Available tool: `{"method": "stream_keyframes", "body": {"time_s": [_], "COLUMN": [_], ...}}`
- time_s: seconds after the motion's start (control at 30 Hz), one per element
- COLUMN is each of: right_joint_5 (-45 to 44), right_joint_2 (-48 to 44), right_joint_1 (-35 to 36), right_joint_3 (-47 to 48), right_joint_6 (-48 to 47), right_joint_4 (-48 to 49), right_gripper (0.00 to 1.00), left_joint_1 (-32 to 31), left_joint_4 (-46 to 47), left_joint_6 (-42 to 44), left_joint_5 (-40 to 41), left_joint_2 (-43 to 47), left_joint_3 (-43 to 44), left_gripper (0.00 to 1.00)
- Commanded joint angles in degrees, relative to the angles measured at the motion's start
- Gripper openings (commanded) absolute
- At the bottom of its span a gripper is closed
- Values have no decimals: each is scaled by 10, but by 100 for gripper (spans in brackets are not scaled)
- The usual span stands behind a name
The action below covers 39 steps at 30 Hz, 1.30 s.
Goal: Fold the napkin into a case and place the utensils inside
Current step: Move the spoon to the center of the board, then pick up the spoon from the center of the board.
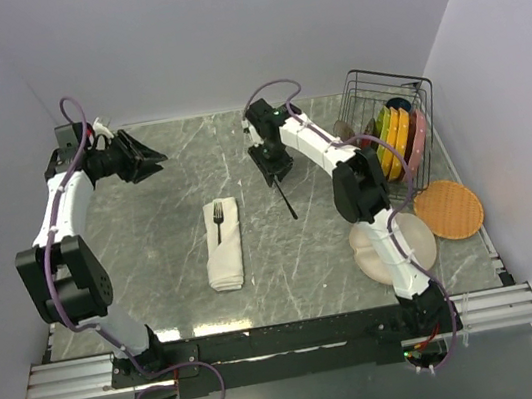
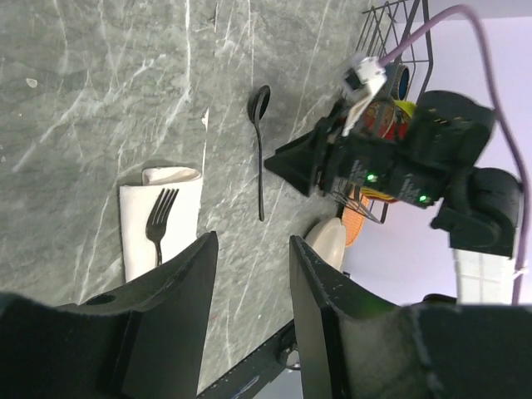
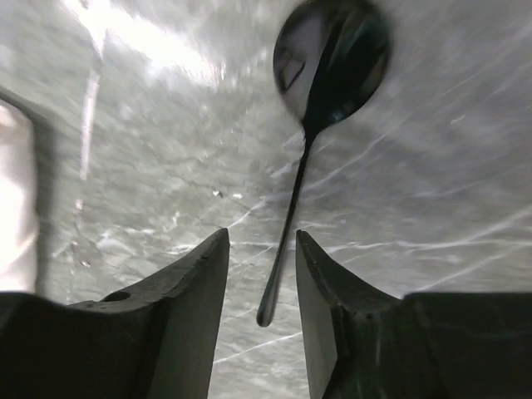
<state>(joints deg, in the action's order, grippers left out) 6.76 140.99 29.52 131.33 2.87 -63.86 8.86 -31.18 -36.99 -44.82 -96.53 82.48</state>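
- The right fingers (image 3: 195, 291) are standing apart and gripping nothing. The spoon (image 3: 320, 100) is lying on the tabletop (image 3: 125, 150), its handle end in the gap between them and its bowl beyond their tips.
- The left fingers (image 2: 179, 291) are hanging open and empty, well apart from the case (image 2: 187, 199), where the fork (image 2: 160, 218) is lying.

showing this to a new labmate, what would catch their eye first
A long folded cream-white cloth strip lies mid-table with a dark slender fork on its far end. To its right a dark slender spoon lies on the grey marble table, the right tool open over its handle. A black wire rack of colourful plates stands far right.
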Motion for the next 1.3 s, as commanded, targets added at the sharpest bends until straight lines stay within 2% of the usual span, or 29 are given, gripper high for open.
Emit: {"method": "stream_keyframes", "body": {"time_s": [0.0, 0.13, 0.27, 0.43, 0.73, 0.83, 0.9, 0.97, 1.0, 1.13, 1.27], "right_joint_5": [-17, -1, 11, 22, 7, 11, 22, 33, 44, 38, 49], "right_joint_2": [-3, 5, 27, 57, 78, 79, 78, 63, 49, -78, -119], "right_joint_1": [-6, -13, -27, -28, -29, -26, -22, -18, -19, -22, -16], "right_joint_3": [14, -1, 16, 56, 71, 67, 67, 66, 61, -40, 8], "right_joint_6": [-23, -16, -2, 1, -21, -23, -23, -16, 11, 112, 223], "right_joint_4": [-12, -14, -1, 10, 33, 29, 17, -5, -3, 153, 173], "right_gripper": [43, 41, 35, 33, 26, 15, 0, 0, 0, 0, 0], "left_joint_1": [1, 2, 1, 1, 1, 0, 1, 1, 1, 1, 1], "left_joint_4": [6, 8, 16, 16, 9, 11, 9, 5, 3, 4, 7], "left_joint_6": [19, 25, 18, 23, 33, 32, 32, 36, 41, 57, 76], "left_joint_5": [13, 22, 26, 33, 46, 46, 45, 46, 46, 54, 68], "left_joint_2": [44, 53, 64, 74, 80, 83, 84, 87, 88, 110, 134], "left_joint_3": [-10, -22, -43, -57, -60, -65, -66, -66, -66, -71, -77], "left_gripper": [46, 46, 46, 46, 46, 46, 46, 46, 46, 47, 47]}}
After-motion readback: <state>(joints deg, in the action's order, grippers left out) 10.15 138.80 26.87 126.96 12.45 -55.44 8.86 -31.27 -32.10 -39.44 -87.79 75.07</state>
